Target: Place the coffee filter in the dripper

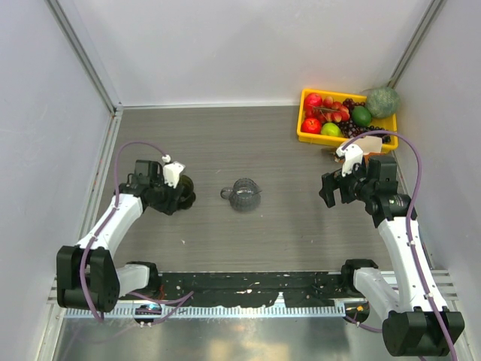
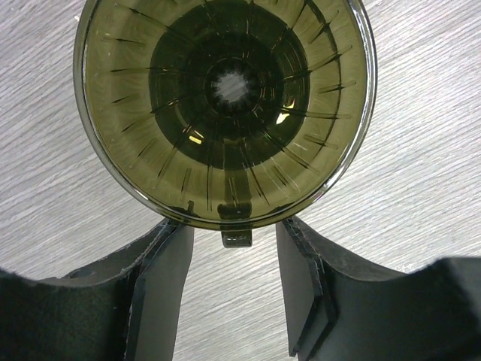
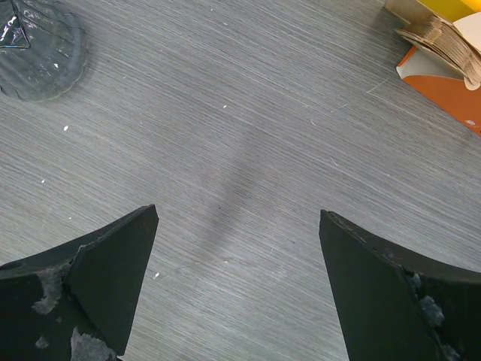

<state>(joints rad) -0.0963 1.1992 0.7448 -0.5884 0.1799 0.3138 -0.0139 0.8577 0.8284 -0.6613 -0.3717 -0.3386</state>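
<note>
- So far the dripper (image 2: 224, 105) is empty, with no paper inside; it stands on the table at my left.
- My left gripper (image 2: 233, 256) is open, one finger on each side of its small handle.
- The coffee filter (image 3: 442, 43) lies in a stack near the yellow fruit tray (image 1: 302, 120).
- My right gripper (image 3: 237, 218) is open and holds nothing, so I judge the whole task is left.
</note>
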